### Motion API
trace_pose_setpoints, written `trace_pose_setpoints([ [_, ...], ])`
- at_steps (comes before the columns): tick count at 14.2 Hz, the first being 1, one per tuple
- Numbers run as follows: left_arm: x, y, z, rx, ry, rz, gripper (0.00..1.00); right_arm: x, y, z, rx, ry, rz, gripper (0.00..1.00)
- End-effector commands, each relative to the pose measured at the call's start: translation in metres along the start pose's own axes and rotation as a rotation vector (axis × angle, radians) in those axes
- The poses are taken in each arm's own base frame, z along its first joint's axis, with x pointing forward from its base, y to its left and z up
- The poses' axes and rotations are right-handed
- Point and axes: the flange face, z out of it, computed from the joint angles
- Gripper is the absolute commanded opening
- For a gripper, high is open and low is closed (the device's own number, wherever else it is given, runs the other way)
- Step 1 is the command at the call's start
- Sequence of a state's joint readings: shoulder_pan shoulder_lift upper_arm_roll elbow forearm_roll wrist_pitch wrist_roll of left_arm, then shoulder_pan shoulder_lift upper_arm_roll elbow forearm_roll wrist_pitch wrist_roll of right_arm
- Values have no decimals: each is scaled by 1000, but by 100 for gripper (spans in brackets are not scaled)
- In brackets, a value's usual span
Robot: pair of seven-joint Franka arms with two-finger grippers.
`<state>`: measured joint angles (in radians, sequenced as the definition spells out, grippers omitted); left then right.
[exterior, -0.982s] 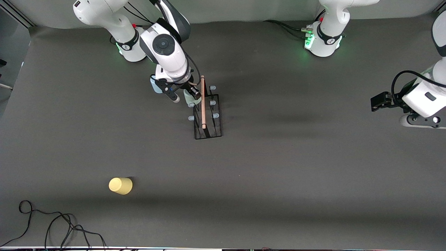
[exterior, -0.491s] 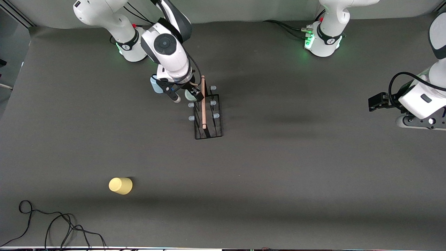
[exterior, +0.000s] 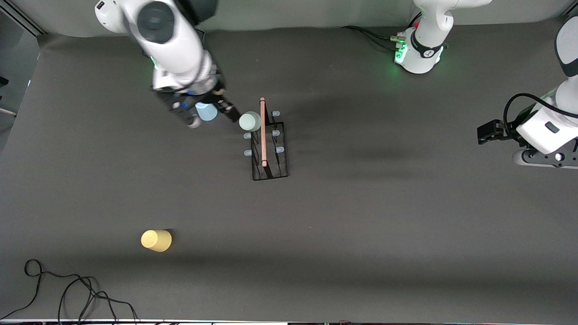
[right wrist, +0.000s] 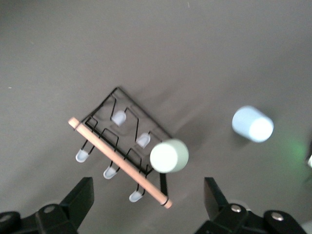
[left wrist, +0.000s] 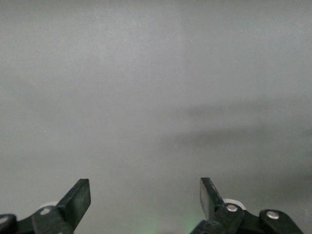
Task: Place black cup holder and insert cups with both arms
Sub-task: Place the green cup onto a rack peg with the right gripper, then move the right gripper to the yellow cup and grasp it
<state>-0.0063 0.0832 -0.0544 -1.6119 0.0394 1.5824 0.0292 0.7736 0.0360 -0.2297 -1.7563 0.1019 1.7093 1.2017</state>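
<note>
- Pulling back toward its base, the right gripper (exterior: 212, 110) is leaving the green cup (exterior: 249, 121) on a peg of the black cup holder (exterior: 269, 149), fingers apart.
- Left gripper (exterior: 487, 132) is waiting over the table's (exterior: 384, 225) left-arm end, fingers spread.

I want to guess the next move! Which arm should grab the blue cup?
Probably the right: its gripper hangs open right by the blue cup. The left gripper waits, open, at the table's left-arm end.
</note>
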Motion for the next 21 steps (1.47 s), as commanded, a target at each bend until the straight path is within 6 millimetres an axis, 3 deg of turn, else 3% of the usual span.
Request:
trace_pose_setpoints([
  [1,1,0,-5,2,-7,0,100,73,14,-20,-4,13,-202,100],
  [4,1,-3,-4,1,-9,-3,100,175,48,-24,-22,55,-404,100],
  [7,1,-1,-5,2,-9,0,100,254,58,-26,-71,116,-582,100],
  [10,1,0,-5,2,-6,0,100,314,58,-14,-5,118,-681,100],
  [14,2,2,-6,2,1,6,100,349,39,41,-14,140,-733,100],
  [16,4,5,-9,2,19,10,100,370,31,83,24,170,-752,100],
  [21,4,0,-8,2,17,3,100,398,19,181,34,208,-799,100],
])
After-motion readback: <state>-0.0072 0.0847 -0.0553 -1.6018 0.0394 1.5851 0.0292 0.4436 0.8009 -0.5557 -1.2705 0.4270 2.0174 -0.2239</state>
